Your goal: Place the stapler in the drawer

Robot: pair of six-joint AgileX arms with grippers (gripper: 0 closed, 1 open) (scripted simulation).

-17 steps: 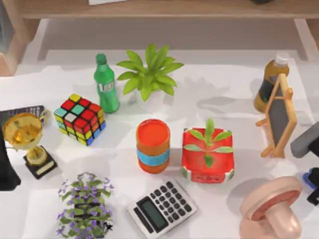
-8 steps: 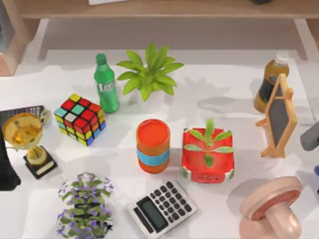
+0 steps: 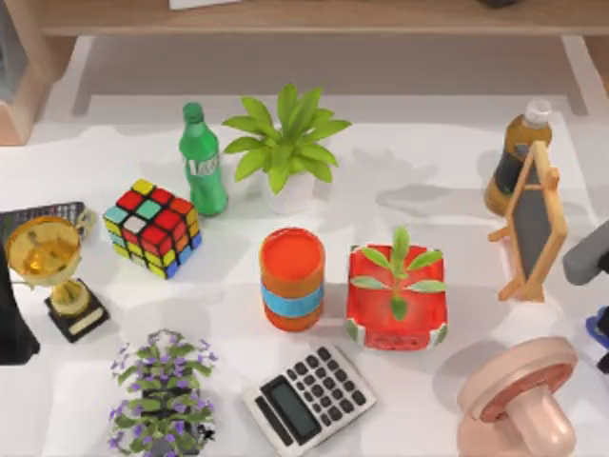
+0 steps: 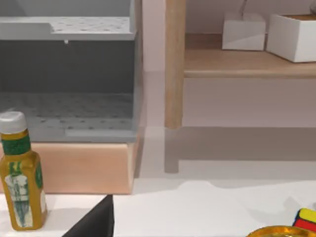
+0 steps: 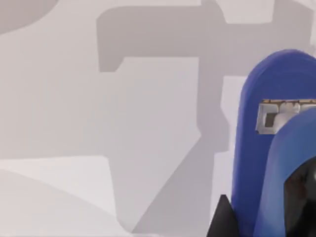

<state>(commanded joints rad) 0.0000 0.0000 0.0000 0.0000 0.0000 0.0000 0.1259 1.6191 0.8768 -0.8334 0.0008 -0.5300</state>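
The stapler (image 5: 266,148) is bright blue with a metal slot and a black part, and it looms close in the right wrist view, over the white table. A sliver of the stapler (image 3: 599,328) shows at the right edge of the top view. My right gripper (image 3: 602,348) is there too, under the grey arm link, and seems shut on the stapler. A dark fingertip (image 5: 224,221) lies against the stapler's side. The drawer (image 4: 66,113) is a grey open compartment on a wooden base, seen in the left wrist view. My left arm (image 3: 11,324) is parked at the left edge.
Near the right arm stand a small blackboard easel (image 3: 533,224), a brown bottle (image 3: 514,157) and a pink mushroom-shaped object (image 3: 519,400). A red planter (image 3: 395,328), orange cup (image 3: 292,278), calculator (image 3: 309,398), cube (image 3: 152,227), green bottle (image 3: 203,162) and trophy (image 3: 52,271) crowd the table.
My right arm swung right toward the frame edge, then came back a little to the left and up. The blue stapler moved with it. The left arm stayed still.
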